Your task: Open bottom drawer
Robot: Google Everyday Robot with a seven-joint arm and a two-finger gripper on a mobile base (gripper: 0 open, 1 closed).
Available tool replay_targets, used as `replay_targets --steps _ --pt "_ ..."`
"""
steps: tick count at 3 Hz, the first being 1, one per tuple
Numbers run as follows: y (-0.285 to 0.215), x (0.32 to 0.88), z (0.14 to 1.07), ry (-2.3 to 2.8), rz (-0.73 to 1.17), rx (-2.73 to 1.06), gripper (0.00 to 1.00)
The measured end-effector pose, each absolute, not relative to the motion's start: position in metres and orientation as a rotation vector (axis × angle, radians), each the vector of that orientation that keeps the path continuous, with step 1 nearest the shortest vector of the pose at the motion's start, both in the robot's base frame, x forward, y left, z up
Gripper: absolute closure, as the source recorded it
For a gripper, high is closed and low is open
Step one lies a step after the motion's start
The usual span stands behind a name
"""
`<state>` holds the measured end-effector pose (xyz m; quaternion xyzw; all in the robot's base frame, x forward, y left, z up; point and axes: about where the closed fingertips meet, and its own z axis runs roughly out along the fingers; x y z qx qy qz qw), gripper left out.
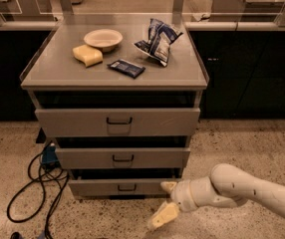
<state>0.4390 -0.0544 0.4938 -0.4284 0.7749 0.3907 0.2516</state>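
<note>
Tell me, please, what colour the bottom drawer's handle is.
The handle is black, on the grey bottom drawer; camera view. The claw sits low near its right end.

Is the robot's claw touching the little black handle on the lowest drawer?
Apart. The camera view shows bare front of the bottom drawer between its handle and the open gripper, which is low to the handle's right.
</note>
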Motion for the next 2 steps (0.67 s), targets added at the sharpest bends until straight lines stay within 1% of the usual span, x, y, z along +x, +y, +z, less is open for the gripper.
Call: replay_targets --steps 1,2 --pt "-0.0659 0.4803 0.5119 2.073 0.997 -1.128 0.00" --pt "-0.0628 0.4746 0.5100 2.077 1.006 -1.136 0.00"
